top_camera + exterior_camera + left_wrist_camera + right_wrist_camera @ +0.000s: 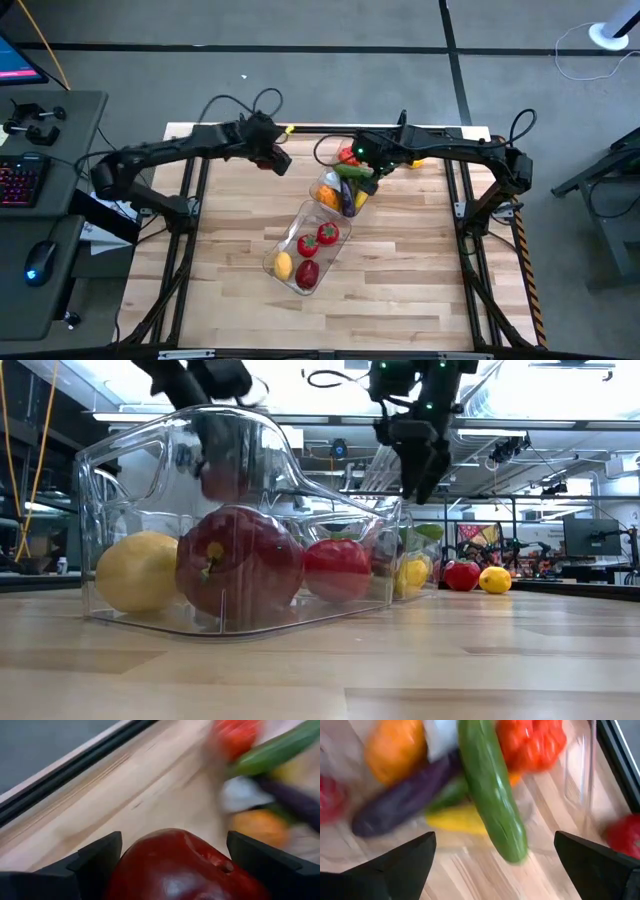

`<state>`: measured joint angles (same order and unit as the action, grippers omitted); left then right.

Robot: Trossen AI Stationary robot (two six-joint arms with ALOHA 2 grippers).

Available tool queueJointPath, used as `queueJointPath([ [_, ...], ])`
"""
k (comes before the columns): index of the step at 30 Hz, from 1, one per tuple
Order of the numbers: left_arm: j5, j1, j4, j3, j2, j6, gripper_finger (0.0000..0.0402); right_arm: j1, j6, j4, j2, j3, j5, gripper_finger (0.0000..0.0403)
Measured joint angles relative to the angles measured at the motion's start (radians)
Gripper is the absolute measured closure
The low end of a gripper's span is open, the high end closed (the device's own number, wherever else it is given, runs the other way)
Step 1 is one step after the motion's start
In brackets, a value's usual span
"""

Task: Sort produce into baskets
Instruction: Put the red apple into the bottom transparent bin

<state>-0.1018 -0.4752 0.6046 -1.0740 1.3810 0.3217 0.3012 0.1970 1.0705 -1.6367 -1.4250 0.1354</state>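
Note:
My left gripper (pixel 278 160) is shut on a dark red apple (pixel 185 865), above the far left part of the table and left of the baskets. In the low view the apple (pixel 225 478) shows through the near basket's wall (pixel 130 470). That near basket (pixel 275 262) holds red fruits and a lemon (pixel 284 265). My right gripper (pixel 362 168) hangs open over the far basket (pixel 325 185), with nothing between its fingers. A green cucumber (pixel 492 795) lies atop an eggplant (pixel 405 802) and other vegetables in the far basket. My left gripper pinches the apple between its two fingers, one on each side (pixel 125 865) of it. The fingers come slanting down from the table's left. The apple is lifted clear of the table, and a dimple (pixel 227 866) on its skin faces the camera.
A red tomato (pixel 462 575) and a lemon (pixel 495 580) lie on the table beyond the far basket. Another red piece (pixel 625 837) lies just outside that basket's wall. The wooden table (pixel 400 290) is bare in front and to the right.

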Motion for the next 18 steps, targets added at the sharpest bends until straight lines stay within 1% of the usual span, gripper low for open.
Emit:
queueJointPath([
  [4,0.071,0.03,-0.045,0.0,-0.105,0.043,0.0063,0.0,-0.027,0.086,0.0,0.0,0.015,0.0004],
  [9,0.101,0.099,-0.1,0.0,-0.177,0.11,0.0062,0.0,-0.048,0.135,0.0,0.0,0.016,0.0004],
  [15,0.103,0.209,-0.181,-0.001,-0.18,0.157,0.0062,0.0,-0.049,0.157,0.0,0.0,0.015,0.0004],
  [18,0.103,0.263,-0.227,-0.001,-0.163,0.165,0.0062,0.0,-0.072,0.22,0.0,0.0,0.015,0.0004],
])
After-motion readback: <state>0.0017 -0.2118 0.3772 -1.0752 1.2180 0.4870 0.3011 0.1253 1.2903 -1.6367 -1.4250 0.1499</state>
